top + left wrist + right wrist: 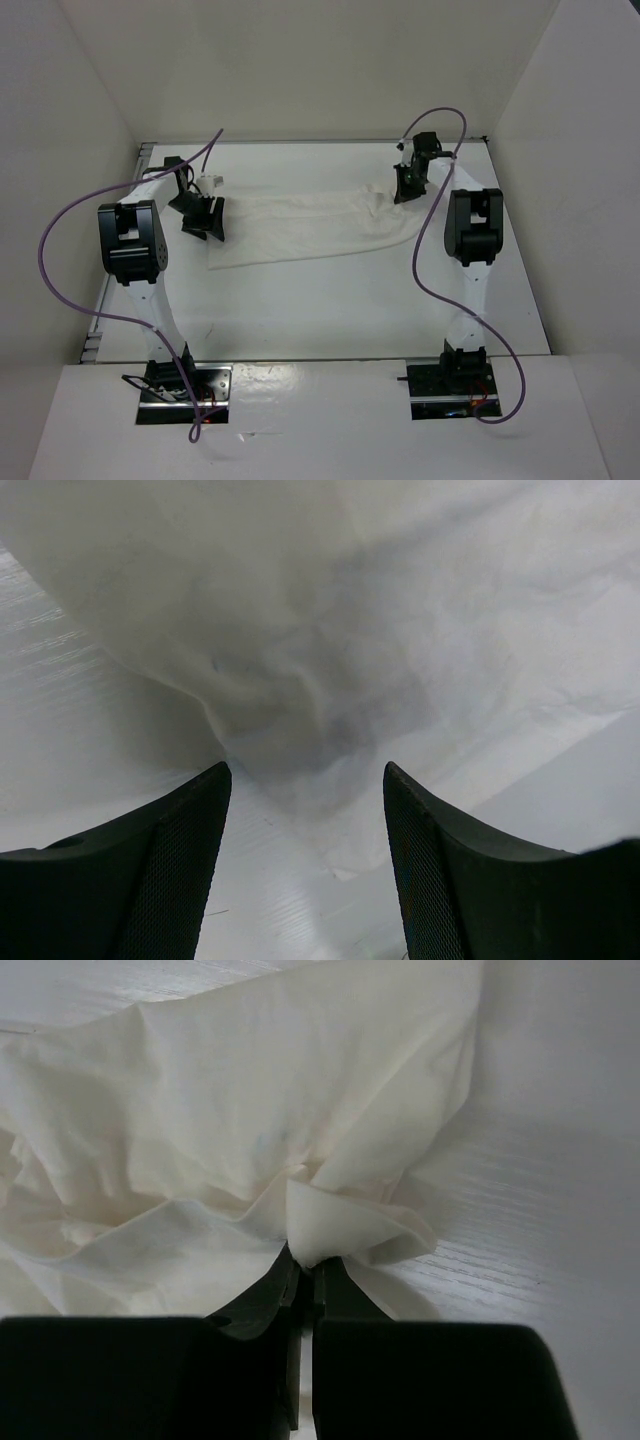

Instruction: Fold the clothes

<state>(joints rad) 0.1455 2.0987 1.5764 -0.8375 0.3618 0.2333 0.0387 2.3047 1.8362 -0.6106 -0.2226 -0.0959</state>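
1. The white shirt [310, 222] lies on the table [330, 310] as a wrinkled band. It runs left to right across the far half, between the two arms.
2. Its left end is broader and lies flat. Its right end narrows and bunches up.
3. The right gripper [408, 186] sits at the bunched right end of the shirt, near the far right corner of the table.
4. Right wrist view: the fingers [350, 1305] are pressed together and pinch a small fold at the cloth's edge. The fold pokes out just past the tips, and creases spread from the pinch into the rest of the cloth.
5. The left gripper [205, 222] is at the shirt's left end, over its left edge.
6. Left wrist view: the fingers [180, 860] are spread apart with nothing gripped between them. The shirt lies below and ahead of the gap, with bare table to the left. I cannot tell whether the tips touch the cloth.
7. A purple cable [60, 230] loops out from the left arm, and a second one hangs beside the right arm.
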